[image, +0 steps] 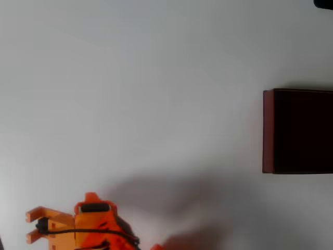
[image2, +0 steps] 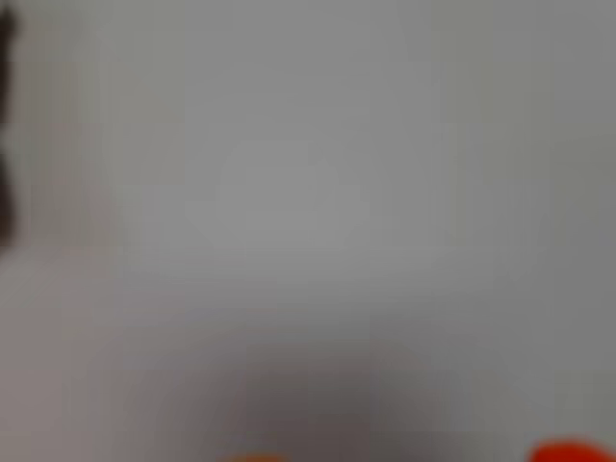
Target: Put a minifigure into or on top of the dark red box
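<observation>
Overhead view: orange gripper (image: 32, 225) sits at the bottom-left corner of the white table (image: 156, 78), camera mount pointing left toward the frame edge. Two orange parts of the mount show as separate prongs, one above the other, with a visible gap between them, but the fingers are hidden, so can't read the jaw spread. A black camera part is visible between the prongs. Black cable (image: 93, 233) runs across the gripper body toward the right. The arm throws a soft shadow (image: 171, 198) on the table to the right of the gripper.

Dark red box (image: 297, 130) is at the right edge, mid-height, cut off by the frame on its right side. Left wall shows maroon; interior reads near-black. Can't make out anything inside it, the interior is just uniformly dark. Box and gripper are well apart, on opposite sides of the table.

A small dark object (image: 323, 3) clips the top-right corner, can't tell what it is.

Wrist view: heavily blurred. Mostly grey-white table surface (image2: 308, 192). An orange blob (image2: 573, 452) at the bottom-right edge, likely part of the gripper, too blurred to read finger state from here. Dark smear (image2: 6, 135) along the left edge, unidentifiable.

Minifigure: can't locate it in either view.
</observation>
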Motion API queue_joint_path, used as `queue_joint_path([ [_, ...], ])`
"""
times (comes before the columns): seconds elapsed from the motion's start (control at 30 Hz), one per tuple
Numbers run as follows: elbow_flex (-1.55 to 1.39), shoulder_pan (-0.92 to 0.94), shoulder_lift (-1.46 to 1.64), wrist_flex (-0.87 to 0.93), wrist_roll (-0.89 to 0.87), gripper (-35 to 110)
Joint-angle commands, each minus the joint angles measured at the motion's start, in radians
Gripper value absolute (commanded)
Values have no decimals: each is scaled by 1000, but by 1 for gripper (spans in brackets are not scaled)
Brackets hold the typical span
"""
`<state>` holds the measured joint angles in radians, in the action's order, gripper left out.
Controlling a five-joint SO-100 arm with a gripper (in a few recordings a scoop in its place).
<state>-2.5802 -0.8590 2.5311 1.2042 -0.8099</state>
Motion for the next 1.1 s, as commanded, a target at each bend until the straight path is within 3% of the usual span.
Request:
queue_joint_path([
  [0.0,-44,-60,-25,2,-110,13],
  [0.4,-51,-212,-135,-32,-291,13],
  [1.07,87,-293,-430,-112,-319,13],
])
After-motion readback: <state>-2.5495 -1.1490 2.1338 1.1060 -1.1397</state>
